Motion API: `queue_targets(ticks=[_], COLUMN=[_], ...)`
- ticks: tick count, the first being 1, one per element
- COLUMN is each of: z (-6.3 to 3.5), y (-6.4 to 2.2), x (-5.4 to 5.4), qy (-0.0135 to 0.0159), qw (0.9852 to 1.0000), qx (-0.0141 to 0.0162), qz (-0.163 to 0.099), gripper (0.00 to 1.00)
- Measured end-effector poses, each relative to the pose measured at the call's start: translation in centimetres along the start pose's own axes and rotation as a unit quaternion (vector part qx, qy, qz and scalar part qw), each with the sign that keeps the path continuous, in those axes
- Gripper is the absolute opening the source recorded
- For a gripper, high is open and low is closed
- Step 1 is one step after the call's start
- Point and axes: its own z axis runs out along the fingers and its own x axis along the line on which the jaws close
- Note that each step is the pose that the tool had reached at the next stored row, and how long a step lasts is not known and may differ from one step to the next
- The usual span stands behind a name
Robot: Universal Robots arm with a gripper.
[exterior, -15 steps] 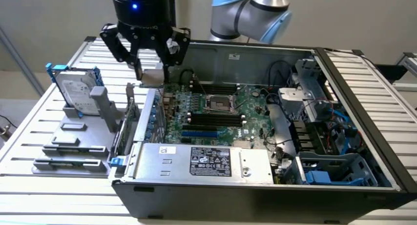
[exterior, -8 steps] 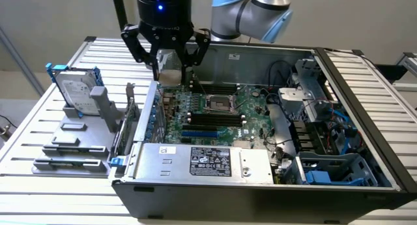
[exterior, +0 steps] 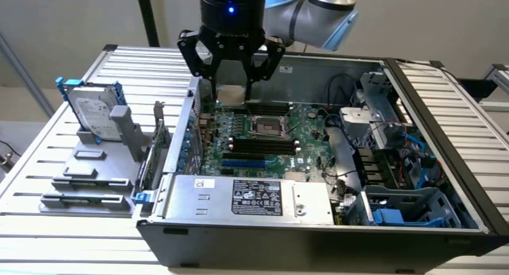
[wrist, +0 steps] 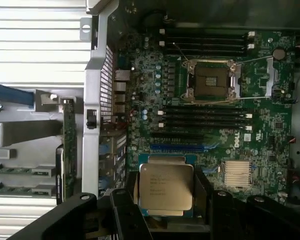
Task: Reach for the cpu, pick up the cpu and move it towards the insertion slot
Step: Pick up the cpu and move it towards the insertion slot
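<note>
My gripper hangs over the back of the open computer case, shut on the cpu, a small square chip with a silvery top. In the wrist view the cpu sits flat between the black fingers, its printed metal lid facing the camera, over the green motherboard. The insertion slot is a square socket with a shiny frame and dark centre. It lies lower on the board, a little toward the exterior view's right of the chip. From the wrist the slot is uncovered, its metal levers swung out.
Long black memory slots flank the socket. A silver power supply fills the case's front. Cables and blue drive bays crowd the exterior view's right. An upright hard drive with blue rails stands on a grey fixture outside the case.
</note>
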Motion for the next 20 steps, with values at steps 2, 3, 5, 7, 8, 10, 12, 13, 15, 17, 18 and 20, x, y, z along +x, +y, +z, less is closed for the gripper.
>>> queue_targets(ticks=[2, 3, 5, 7, 8, 10, 12, 13, 15, 17, 18, 20], z=[0.00, 0.00, 0.02, 0.04, 0.07, 0.13, 0.20, 0.23, 0.31, 0.38, 0.42, 0.49], y=[0.17, 0.29, 0.61, 0.98, 1.20, 1.78, 2.44, 2.77, 3.42, 4.09, 4.41, 5.10], x=[-0.9, -1.3, -2.1, -2.8, -3.1, -3.5, -4.0, -4.2, -4.6, -5.0, -5.2, -5.6], qy=[0.0000, 0.0000, 0.0000, 0.0000, 0.0000, 0.0000, 0.0000, 0.0000, 0.0000, 0.0000, 0.0000, 0.0000], qw=[1.0000, 1.0000, 1.0000, 1.0000, 1.0000, 1.0000, 1.0000, 1.0000, 1.0000, 1.0000, 1.0000, 1.0000], qx=[0.0000, 0.0000, -0.0001, 0.0000, 0.0000, 0.0000, 0.0000, 0.0000, 0.0000, 0.0000, 0.0000, 0.0000], qz=[0.000, 0.000, 0.000, 0.000, 0.000, 0.000, 0.000, 0.000, 0.000, 0.000, 0.000, 0.000], gripper=[0.55, 0.55, 0.55, 0.55, 0.55, 0.55, 0.55, 0.55, 0.55, 0.55, 0.55, 0.55])
